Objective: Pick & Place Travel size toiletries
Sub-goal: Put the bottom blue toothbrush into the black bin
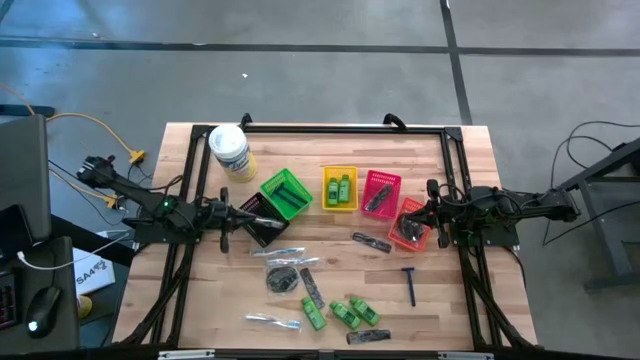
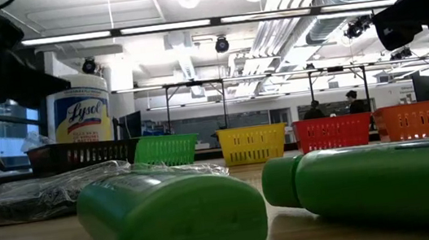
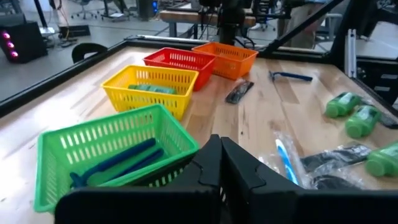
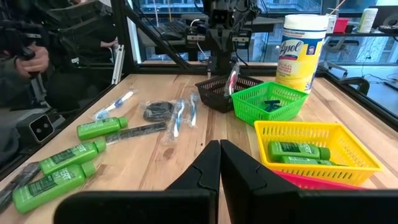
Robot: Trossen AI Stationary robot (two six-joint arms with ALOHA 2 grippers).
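Observation:
Toiletries lie on the table's near half: green mini bottles [image 1: 345, 312] [image 4: 59, 168], a blue razor [image 1: 409, 285] [image 3: 289, 76], a dark comb [image 1: 370, 241], clear-wrapped sticks [image 1: 272, 320] [image 4: 180, 115] and dark packets [image 1: 283, 275]. My left gripper [image 1: 243, 214] [image 3: 219, 155] is shut above the black basket [image 1: 265, 228]. My right gripper [image 1: 427, 215] [image 4: 219, 158] is shut over the orange basket [image 1: 410, 228]. Blue razors lie in the green basket [image 3: 106, 165], and green bottles in the yellow basket [image 4: 311, 149]. My left gripper shows a small shiny thing [image 4: 232, 79] at its fingertips in the right wrist view, above the black basket. I cannot tell whether it holds it; its own wrist view shows nothing between the shut fingers.
Five small baskets stand in a row across the table's middle: black, green [image 1: 285, 193], yellow [image 1: 340, 187], red [image 1: 380, 193], orange. A big white tub [image 1: 230, 152] stands at the far left. A black frame [image 1: 330, 128] rims the table. A person [image 4: 25, 56] stands beyond the table.

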